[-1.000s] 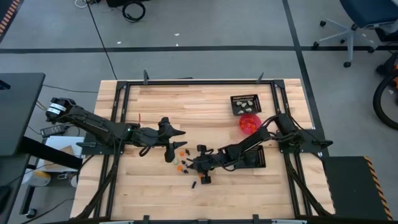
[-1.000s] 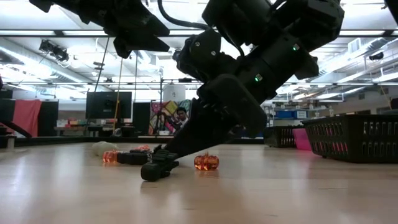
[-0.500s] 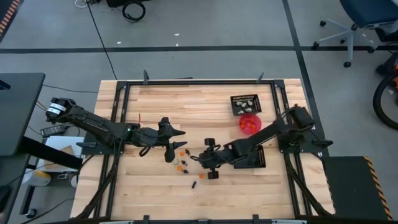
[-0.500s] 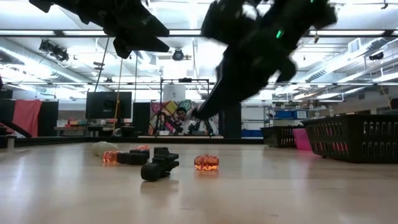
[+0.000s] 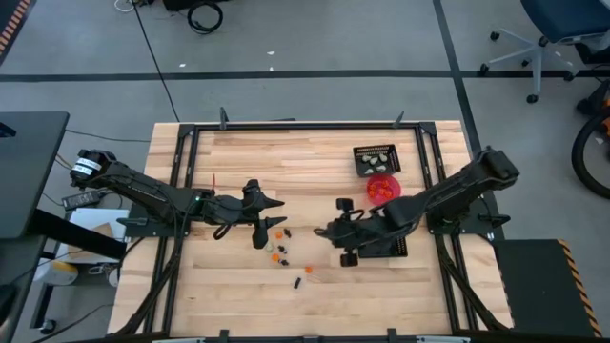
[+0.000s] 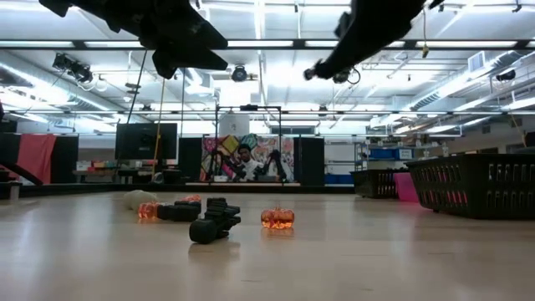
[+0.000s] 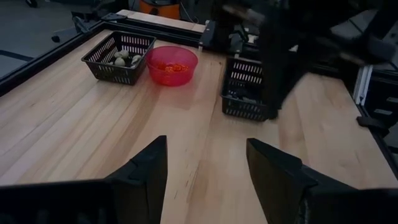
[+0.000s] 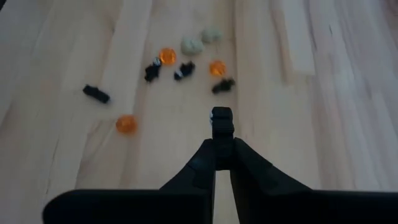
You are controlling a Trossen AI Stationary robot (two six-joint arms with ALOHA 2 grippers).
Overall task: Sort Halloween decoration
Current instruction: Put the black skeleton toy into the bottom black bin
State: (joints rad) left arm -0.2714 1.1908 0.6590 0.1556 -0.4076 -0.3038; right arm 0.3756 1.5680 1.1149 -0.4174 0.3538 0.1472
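Robotics lab, wooden worktop (image 5: pixel 315 152) in black metal frame, grey floor with taped lines, office chair (image 5: pixel 562 33), ceiling strip lights (image 6: pixel 251 46), monitors (image 6: pixel 146 140)

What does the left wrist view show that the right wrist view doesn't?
Only the left wrist view shows the containers: a mesh tray holding cream trinkets, the pink-red bowl with orange pieces, a second mesh tray, and the left gripper with its fingers spread.

Only the right wrist view shows the loose trinkets on the table: orange, black and cream ones, plus the right gripper pinching a small black trinket.

Both share the wooden table.
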